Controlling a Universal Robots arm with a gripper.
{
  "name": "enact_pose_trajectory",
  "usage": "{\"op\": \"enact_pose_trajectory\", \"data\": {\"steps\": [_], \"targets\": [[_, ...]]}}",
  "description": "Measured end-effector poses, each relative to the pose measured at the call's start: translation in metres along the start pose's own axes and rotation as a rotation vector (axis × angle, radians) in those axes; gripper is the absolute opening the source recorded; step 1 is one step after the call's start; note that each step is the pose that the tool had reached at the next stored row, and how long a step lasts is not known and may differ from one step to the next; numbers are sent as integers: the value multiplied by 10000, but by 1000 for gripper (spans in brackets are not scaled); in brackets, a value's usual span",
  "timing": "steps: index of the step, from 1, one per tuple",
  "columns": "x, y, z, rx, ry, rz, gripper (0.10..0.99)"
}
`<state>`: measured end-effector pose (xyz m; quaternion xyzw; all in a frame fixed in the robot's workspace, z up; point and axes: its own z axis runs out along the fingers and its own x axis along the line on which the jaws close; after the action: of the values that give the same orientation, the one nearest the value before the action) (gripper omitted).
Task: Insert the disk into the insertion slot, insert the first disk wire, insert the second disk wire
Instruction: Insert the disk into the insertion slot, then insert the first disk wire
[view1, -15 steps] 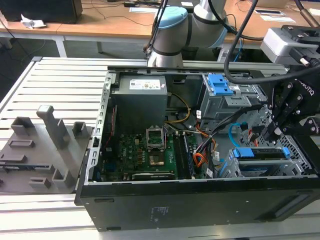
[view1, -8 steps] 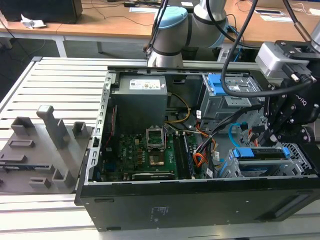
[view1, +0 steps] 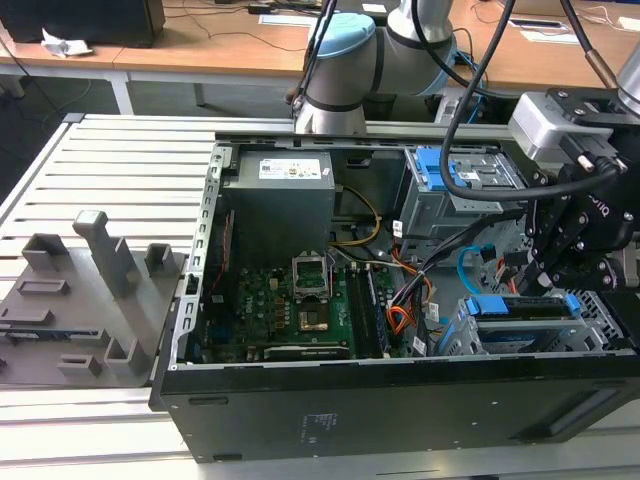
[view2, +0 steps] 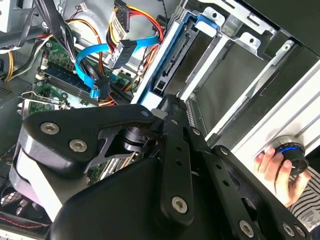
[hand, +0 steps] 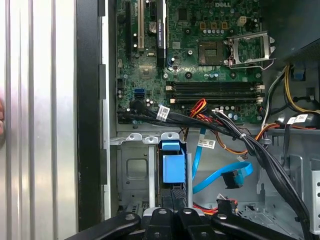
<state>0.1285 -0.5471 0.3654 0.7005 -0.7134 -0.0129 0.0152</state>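
Far left (exterior view): grey plastic fixture blocks (view1: 90, 280) on the slotted aluminium tabletop (view1: 130, 160), well apart from the work.
Middle: open black computer case (view1: 400, 400). The green motherboard (view1: 290, 305) is exposed and fragile, so no contact.
Wires: the short orange, red and black wire bundle (view2: 131, 30) and the thin flat light-blue cable (view2: 89, 60) lie loose beside the drive cage, and their plugs look unconnected to the drive. Both are limp and light. Judged best held at the plug body, not the leads.
Right: the flat silver-grey hard drive in a bright blue plastic carrier (view1: 520, 305) sits in the boxy grey perforated sheet-metal cage (view1: 455, 335) and looks seated or nearly so. It's rigid, weighty and shock-sensitive, so hold it by the carrier edges.
Tool: black tool (hand: 175, 200) is right at the drive's end. Jaws shut; whether grasping anything: cannot tell.
In the way: the thick black sleeved cable (hand: 270, 170) runs close by the cage, and the taller grey bay with a blue latch (view1: 450, 180) is just beside it.
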Motion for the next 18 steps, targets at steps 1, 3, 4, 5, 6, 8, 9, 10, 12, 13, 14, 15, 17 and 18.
{"op": "enact_pose_trajectory", "data": {"steps": [1,3,4,5,6,8,9,10,12,13,14,15,17,18], "targets": [[0,0,0,0,0,0,106],[0,0,1,0,0,0,106],[0,0,2,0,0,-1,106],[0,0,2,0,0,0,106],[0,-1,3,0,0,0,106],[0,-1,4,0,0,-1,173],[0,-1,4,0,0,0,235],[0,-1,5,0,0,-1,302],[-58,0,5,0,0,-1,302],[-135,2,4,0,2,0,302],[-174,2,4,0,1,0,302],[-201,3,5,0,-1,0,302],[-297,5,5,0,1,0,302],[-319,5,8,0,0,0,302]]}}
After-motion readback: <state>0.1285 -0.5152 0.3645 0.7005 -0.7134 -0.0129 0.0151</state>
